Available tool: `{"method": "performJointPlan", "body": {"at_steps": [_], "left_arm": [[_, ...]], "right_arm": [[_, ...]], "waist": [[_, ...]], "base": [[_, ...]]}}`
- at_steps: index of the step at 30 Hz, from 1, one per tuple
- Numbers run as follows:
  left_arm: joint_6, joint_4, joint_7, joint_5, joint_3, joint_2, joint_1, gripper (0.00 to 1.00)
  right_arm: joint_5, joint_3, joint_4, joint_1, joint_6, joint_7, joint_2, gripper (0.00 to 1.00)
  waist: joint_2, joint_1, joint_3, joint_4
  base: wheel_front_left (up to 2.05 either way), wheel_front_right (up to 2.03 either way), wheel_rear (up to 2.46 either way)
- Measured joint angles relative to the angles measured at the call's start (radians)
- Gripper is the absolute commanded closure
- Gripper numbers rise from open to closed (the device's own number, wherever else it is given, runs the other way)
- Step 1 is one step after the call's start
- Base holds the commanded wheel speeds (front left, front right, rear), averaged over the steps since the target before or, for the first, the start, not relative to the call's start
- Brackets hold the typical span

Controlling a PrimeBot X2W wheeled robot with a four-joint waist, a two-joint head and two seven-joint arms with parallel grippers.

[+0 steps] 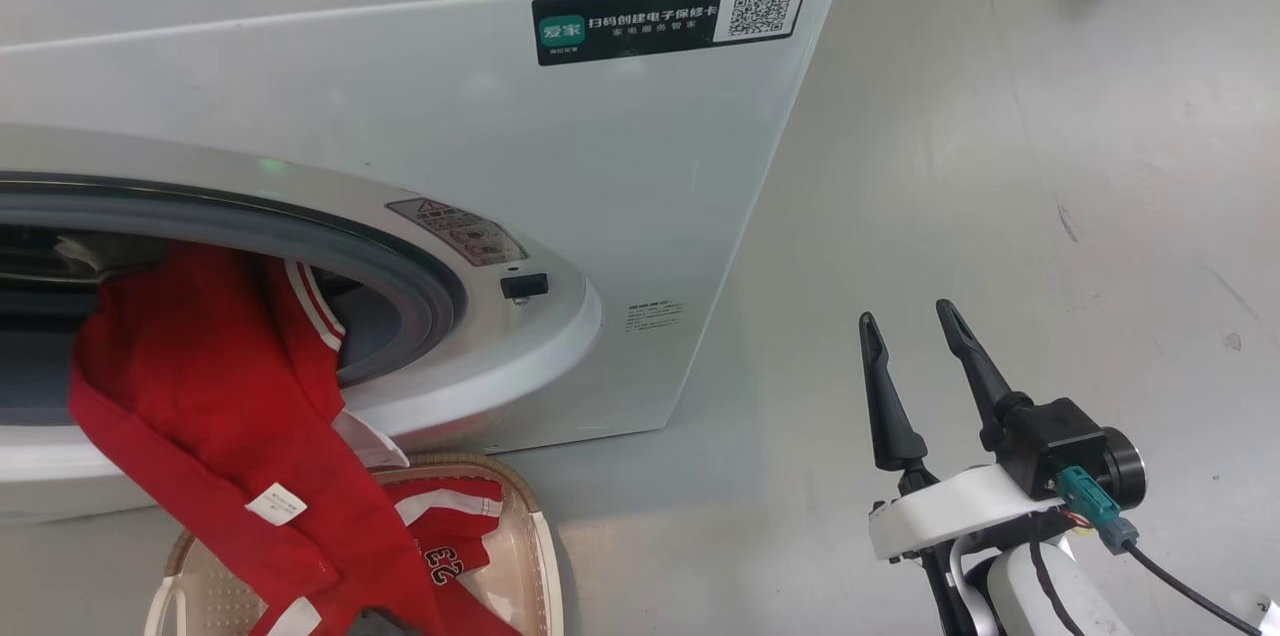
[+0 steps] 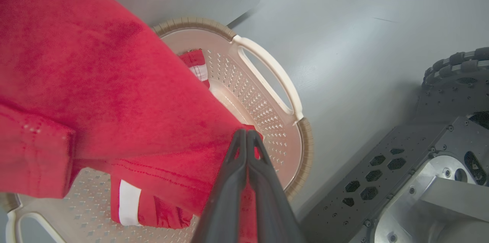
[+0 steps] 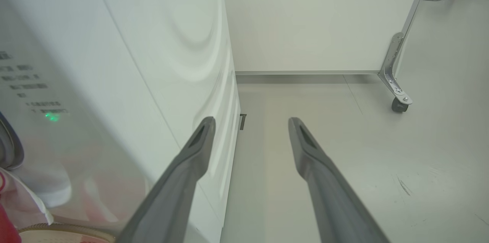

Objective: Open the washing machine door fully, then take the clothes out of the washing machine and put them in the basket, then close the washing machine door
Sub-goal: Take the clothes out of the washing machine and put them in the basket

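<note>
A test lab is suggested by the washing machine (image 3: 153, 44) set on a bare grey floor (image 3: 382, 140) near a castored white partition (image 3: 324, 17).

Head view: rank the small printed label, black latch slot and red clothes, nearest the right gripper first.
1. The printed label, just left of the right gripper.
2. The latch slot, farther left, higher.
3. The clothes, farthest left.

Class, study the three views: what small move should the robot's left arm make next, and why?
Probably draw the left gripper a little farther from the washer, jaws kept shut. It pinches the red jersey above the basket, but the jersey's upper end lies inside the drum, so letting go now would likely leave it hanging out of the drum.
</note>
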Motion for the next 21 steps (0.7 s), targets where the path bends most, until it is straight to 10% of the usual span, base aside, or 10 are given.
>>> {"method": "performJointPlan", "body": {"at_steps": [6,7,8,9,21], "left_arm": [[0.000,0.037,0.001,-0.033,-0.039,-0.006,-0.031,1.00],[0.000,0.046,-0.012,-0.055,-0.035,-0.010,-0.046,0.65],[0.000,0.049,-0.016,-0.068,-0.035,-0.010,-0.054,0.65],[0.000,0.052,-0.025,-0.074,-0.036,-0.010,-0.062,0.00],[0.000,0.114,-0.076,-0.084,-0.097,-0.003,-0.097,0.00]], "right_arm": [[-0.005,-0.002,-0.002,-0.001,-0.008,0.000,0.000,0.00],[-0.005,-0.002,-0.003,-0.001,-0.009,0.000,0.000,0.00],[-0.005,-0.002,-0.003,-0.001,-0.009,0.000,0.000,0.00],[-0.005,-0.002,-0.003,-0.001,-0.009,0.000,0.000,0.00],[-0.003,-0.011,-0.001,-0.001,-0.010,0.000,0.000,0.00]], "waist": [[0.0000,0.0000,0.001,0.003],[0.0000,0.0000,0.002,0.005],[0.0000,0.0000,0.002,0.007],[0.0000,0.0000,0.001,0.009],[0.0000,0.0000,-0.022,0.043]], "base": [[0.00,0.00,0.00],[0.00,0.00,0.00],[0.00,0.00,0.00],[0.00,0.00,0.00],[0.00,0.00,0.00]]}}
